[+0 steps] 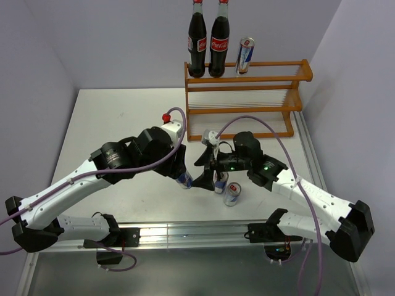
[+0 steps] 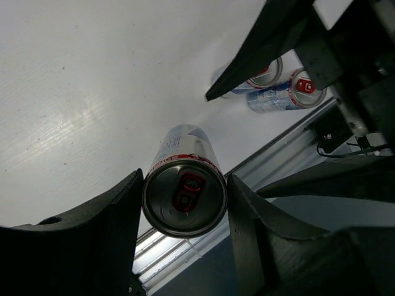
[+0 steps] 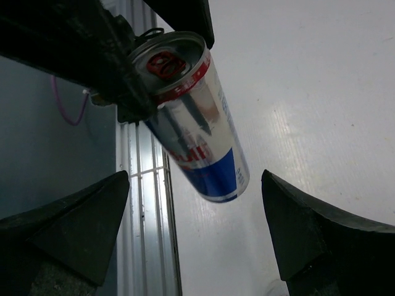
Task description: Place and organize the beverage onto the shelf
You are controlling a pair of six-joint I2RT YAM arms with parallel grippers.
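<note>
Two cola bottles (image 1: 219,40) stand on the top tier of the wooden shelf (image 1: 307,71), with a shelved can (image 1: 245,55) just beside them. The left gripper (image 2: 185,185) pinches the held can (image 2: 184,198), one finger (image 2: 117,216) pressed against each flank and the can's top toward the wrist. The right gripper (image 3: 195,179) has its fingers (image 3: 80,228) spread wide, with the tilted held can ahead of them and untouched. Beyond the left fingertips, two loose cans (image 2: 285,97) rest on the table (image 2: 74,92), close to a right finger.
</note>
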